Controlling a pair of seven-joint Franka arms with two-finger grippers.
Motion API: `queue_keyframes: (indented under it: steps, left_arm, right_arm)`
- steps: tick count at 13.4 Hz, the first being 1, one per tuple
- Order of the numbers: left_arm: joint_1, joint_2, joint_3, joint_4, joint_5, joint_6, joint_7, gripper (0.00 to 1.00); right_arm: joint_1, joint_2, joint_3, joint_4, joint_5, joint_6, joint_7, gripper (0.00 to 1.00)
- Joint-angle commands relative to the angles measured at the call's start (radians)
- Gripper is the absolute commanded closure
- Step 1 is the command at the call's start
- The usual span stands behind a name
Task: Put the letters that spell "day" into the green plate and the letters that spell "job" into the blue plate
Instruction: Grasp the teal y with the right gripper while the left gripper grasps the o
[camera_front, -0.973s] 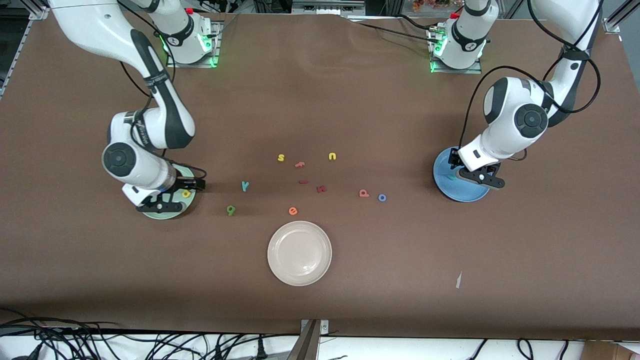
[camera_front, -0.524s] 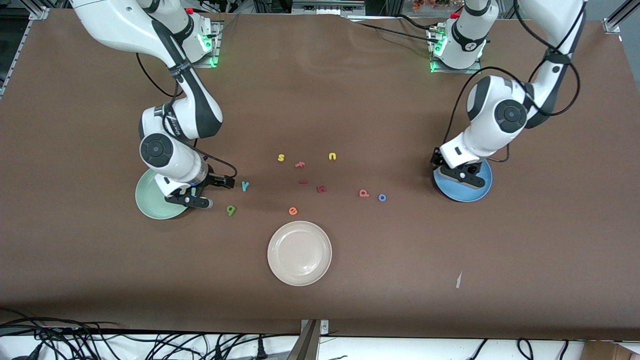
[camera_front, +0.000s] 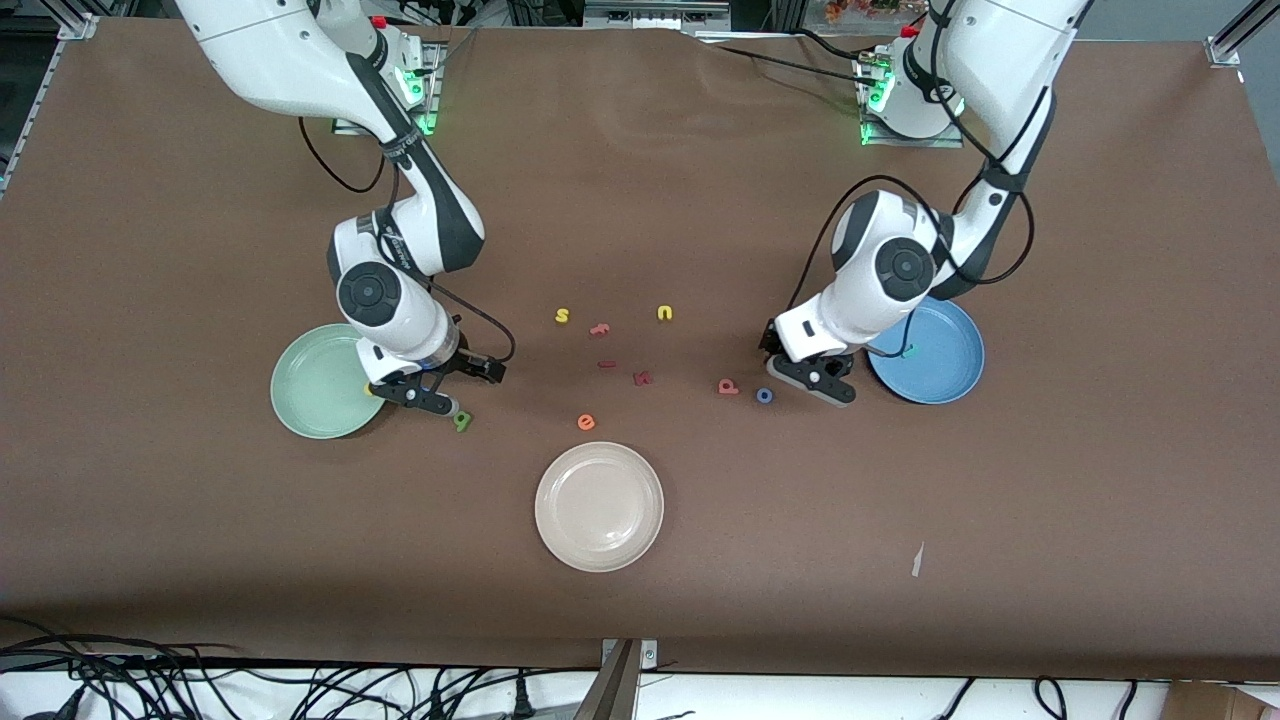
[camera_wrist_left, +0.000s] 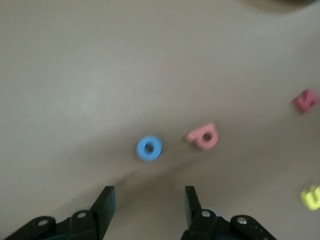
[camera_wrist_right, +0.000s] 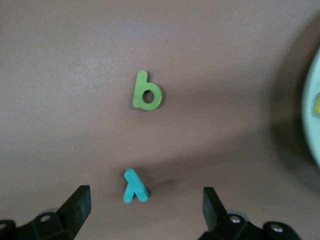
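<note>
A: Brown table (camera_front: 640, 180). Green plate (camera_front: 315, 385) holds the yellow "d" (camera_front: 368, 389); blue plate (camera_front: 935, 350) holds the teal "j" (camera_front: 906, 351).

B: Right gripper (camera_wrist_right: 145, 212), jaws wide apart, is over the teal "y" (camera_wrist_right: 134, 186); green "b" (camera_wrist_right: 147, 91) lies at twelve o'clock.

A: Left gripper (camera_wrist_left: 147, 212), jaws apart and empty, has blue "o" (camera_wrist_left: 149, 148) at twelve, salmon letter at one.

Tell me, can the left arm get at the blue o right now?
Probably yes. The left gripper hangs over the table beside the blue o, jaws open and empty, with nothing between them; the salmon letter lies apart from it.
</note>
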Motion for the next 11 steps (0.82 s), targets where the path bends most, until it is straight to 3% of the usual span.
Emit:
queue_keyframes:
  steps: [1,4,6,8,9,11]
  left_arm:
    - [-0.036,0.067,0.036,0.079,-0.025,0.021,-0.001,0.35]
    - [-0.067,0.104,0.047,0.078,-0.025,0.076,-0.003,0.35]
    - [-0.079,0.116,0.065,0.076,-0.025,0.076,-0.003,0.35]
    - [-0.09,0.116,0.073,0.075,-0.025,0.076,-0.003,0.35]
    - [-0.093,0.118,0.078,0.073,-0.025,0.076,-0.003,0.35]
    - [-0.111,0.127,0.093,0.076,-0.025,0.076,-0.003,0.35]
  right_arm:
    - [0.024,0.043,0.0,0.044,0.0,0.007,0.053,0.01]
    - [0.027,0.069,0.0,0.055,0.0,0.017,0.056,0.07]
    - [0.03,0.077,0.0,0.055,0.0,0.017,0.056,0.18]
    - [0.03,0.085,0.002,0.055,0.001,0.033,0.056,0.29]
    - [0.03,0.088,0.002,0.055,0.001,0.035,0.057,0.41]
    - [0.03,0.088,0.002,0.055,0.001,0.034,0.056,0.55]
